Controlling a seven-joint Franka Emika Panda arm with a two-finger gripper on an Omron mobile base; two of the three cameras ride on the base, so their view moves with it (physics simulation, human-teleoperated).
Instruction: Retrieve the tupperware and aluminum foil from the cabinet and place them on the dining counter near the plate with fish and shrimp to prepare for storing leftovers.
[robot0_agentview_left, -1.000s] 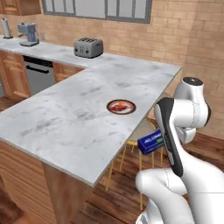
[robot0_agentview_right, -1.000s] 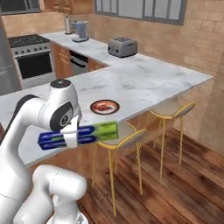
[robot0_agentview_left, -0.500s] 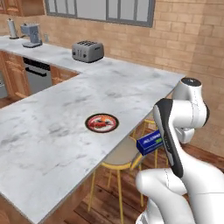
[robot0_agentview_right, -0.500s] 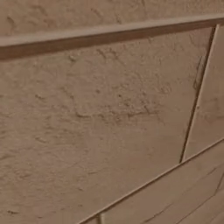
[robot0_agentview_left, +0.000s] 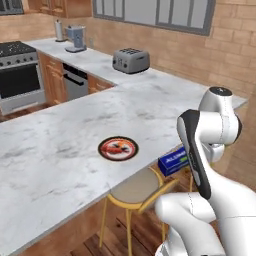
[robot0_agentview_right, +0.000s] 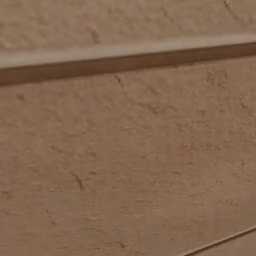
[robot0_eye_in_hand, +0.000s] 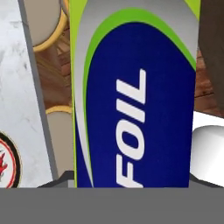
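Foil (robot0_eye_in_hand: 135, 100) fills our hand view, its long axis running across the end effector's line of sight, with "FOIL" reading up the box; from the left base camera we see its blue end (robot0_agentview_left: 173, 161) poking out leftward from behind the arm, just off the table (robot0_agentview_left: 60, 145) edge above a stool (robot0_agentview_left: 134, 187). The end effector is clenched on it. The plate (robot0_agentview_left: 118, 148) sits on the table near the box.

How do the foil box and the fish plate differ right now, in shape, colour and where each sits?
Shape: the aluminum foil is a long slim box, while the plate is small and round.
Colour: the foil box is dark blue with pale lettering and a green stripe; the plate is dark-rimmed with red-orange food.
Place: the plate lies flat on the dining counter; the foil box is off the slab, beside its edge, above a stool.
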